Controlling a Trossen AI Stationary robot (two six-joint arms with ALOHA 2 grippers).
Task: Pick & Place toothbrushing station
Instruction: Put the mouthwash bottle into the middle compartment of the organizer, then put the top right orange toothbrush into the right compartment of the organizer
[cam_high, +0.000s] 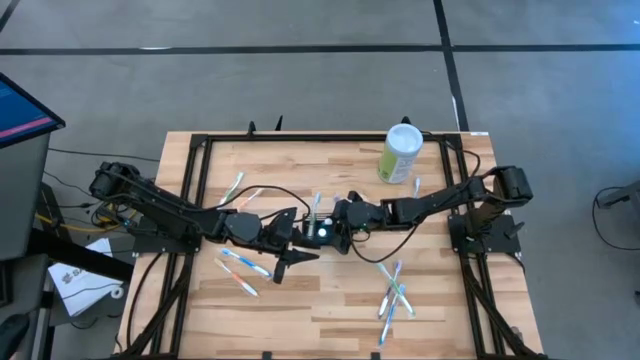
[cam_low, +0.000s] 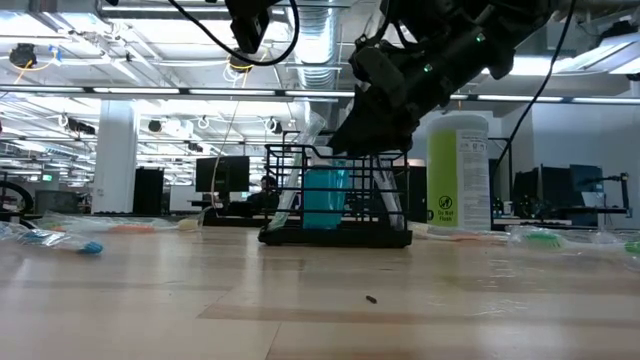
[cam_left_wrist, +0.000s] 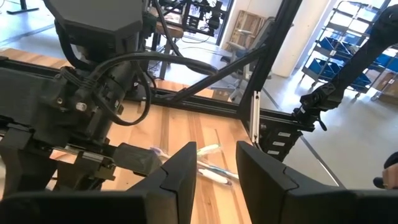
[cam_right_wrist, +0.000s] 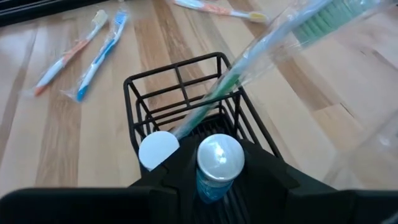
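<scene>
The toothbrushing station, a black wire caddy (cam_right_wrist: 177, 78) (cam_low: 335, 236), stands on its base at the table's middle. A wrapped green-bristled toothbrush (cam_right_wrist: 249, 56) leans in it against the far rim. A teal tube with a shiny cap (cam_right_wrist: 219, 158) (cam_low: 325, 200) stands upright inside, next to a round white thing (cam_right_wrist: 158, 150). My right gripper (cam_right_wrist: 217, 177) (cam_high: 328, 230) slants down over the caddy from the table's right, open, with a finger on either side of the tube. My left gripper (cam_left_wrist: 216, 155) (cam_high: 290, 238) hovers open just left of the caddy with nothing between its fingers. My right gripper has its fingers close on either side of the teal tube's upper body (cam_right_wrist: 211, 186), below the cap, slanting down from the table's right. I cannot tell whether the fingers touch the tube. The tube stands upright in the caddy.
A pale-green canister (cam_high: 402, 153) (cam_low: 458, 170) stands at the far right. Wrapped toothbrushes lie loose on the table at the near left (cam_high: 240, 265), the far left (cam_high: 240, 190) and the near right (cam_high: 395, 295). A black frame rail (cam_high: 200, 180) borders the tabletop.
</scene>
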